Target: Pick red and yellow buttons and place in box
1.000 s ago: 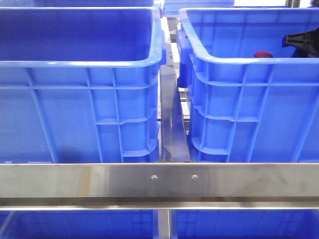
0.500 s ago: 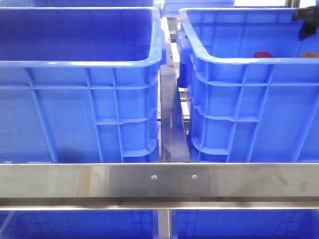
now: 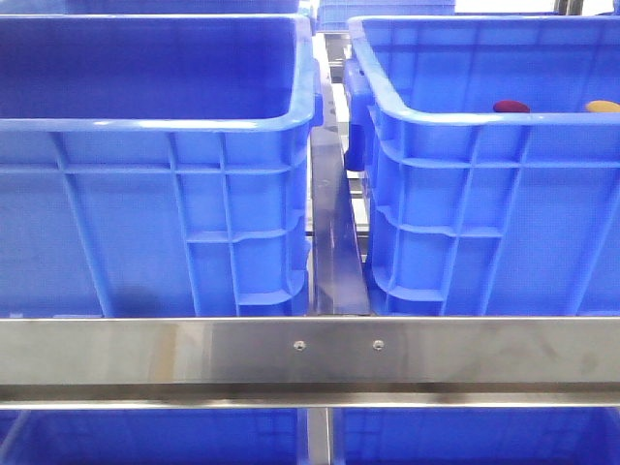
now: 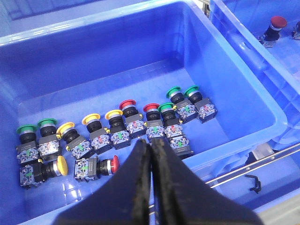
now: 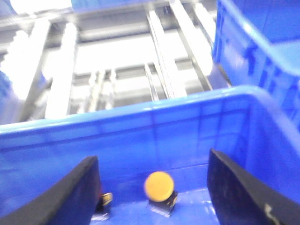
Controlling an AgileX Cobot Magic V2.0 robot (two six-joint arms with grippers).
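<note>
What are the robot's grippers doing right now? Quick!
Left gripper: shut, holding nothing, above the push buttons.
Right gripper: open, empty, over the yellow button.

A dark red button point(image 3: 511, 107) and a yellow button point(image 3: 602, 107) sit apart inside the ribbed blue box point(image 3: 484, 208).

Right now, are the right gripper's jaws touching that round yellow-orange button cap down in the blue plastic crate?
Apart. The right wrist view shows the right gripper spread wide, blue crate wall visible between each jaw and the yellow-orange button cap.
</note>
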